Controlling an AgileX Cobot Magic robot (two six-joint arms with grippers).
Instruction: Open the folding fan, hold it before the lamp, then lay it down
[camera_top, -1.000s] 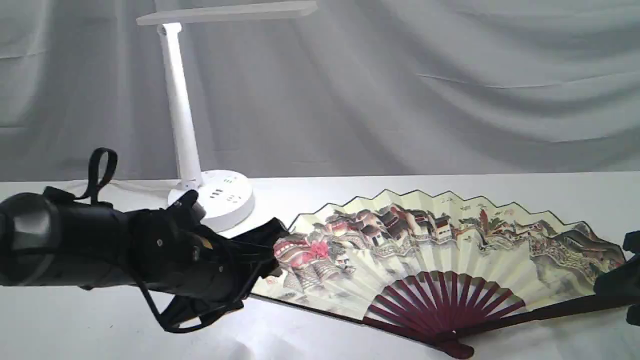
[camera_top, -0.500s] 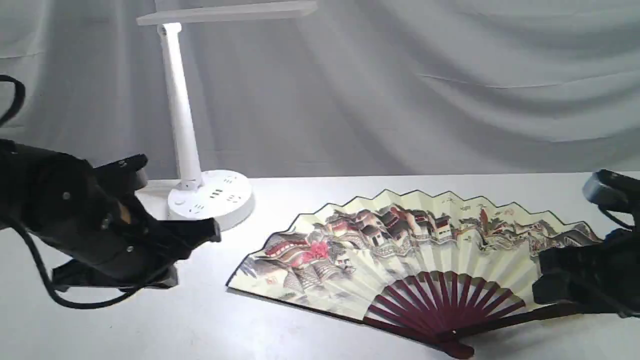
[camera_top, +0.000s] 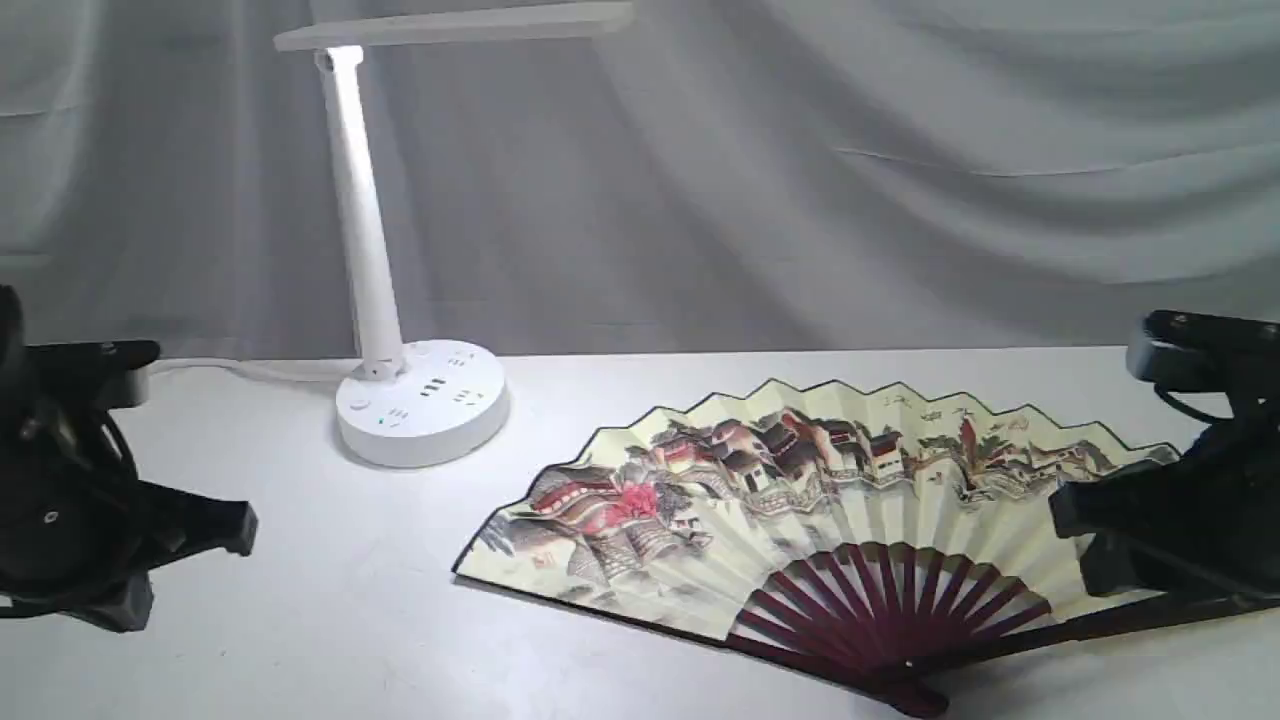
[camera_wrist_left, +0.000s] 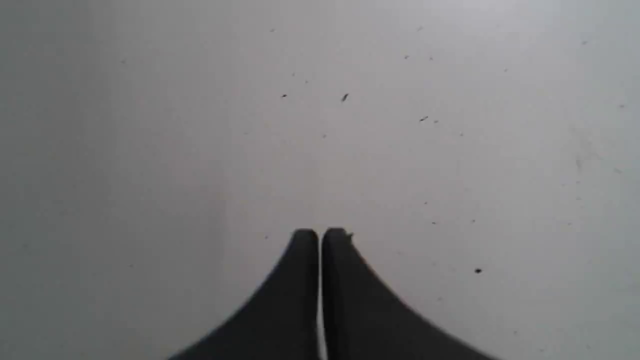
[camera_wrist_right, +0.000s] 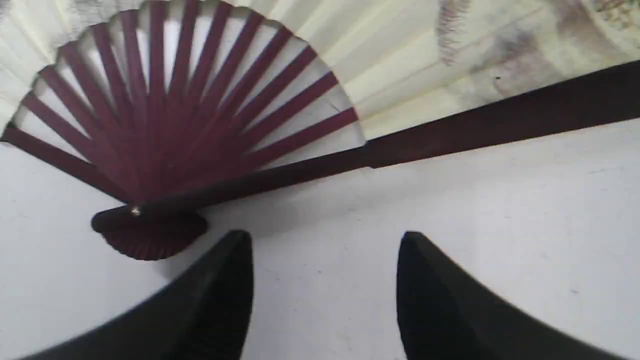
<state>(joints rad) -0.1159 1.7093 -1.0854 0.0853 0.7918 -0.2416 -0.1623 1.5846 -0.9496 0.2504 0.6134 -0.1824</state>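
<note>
Fan: the folding fan lies spread flat on the worktop, painted face up, at about 4 o'clock from the lamp's base. Nothing holds it.
Pivot: the maroon ribs meet at the rivet end, which points to 6 o'clock in the exterior view.
Lamp: the lamp stands upright at 10 o'clock of the scene, well apart from the fan. Its cord runs off toward 9 o'clock.
Left fingers: the left fingers are pressed together with nothing between them, over bare worktop at 8 o'clock of the scene, clear of fan and lamp.
Right fingers: the right fingers stand apart and empty. They are near the fan's right-hand guard but not touching it, at 4 o'clock of the scene.
Stage: judging by how things lie, the laying-down looks done and only clearing the arms remains.
Risk one: the right fingers sit well above the guard. A low sideways sweep toward 9 o'clock could catch it, and that would drag the fan or fold its pleats.
Risk two: a fingertip dropping onto the paper could crease or tear it, since the thin leaf rests only on the ribs.
Risk three: the cord passes behind the left arm. A swing toward 12 o'clock could snag it and tip the tall, slim lamp.
</note>
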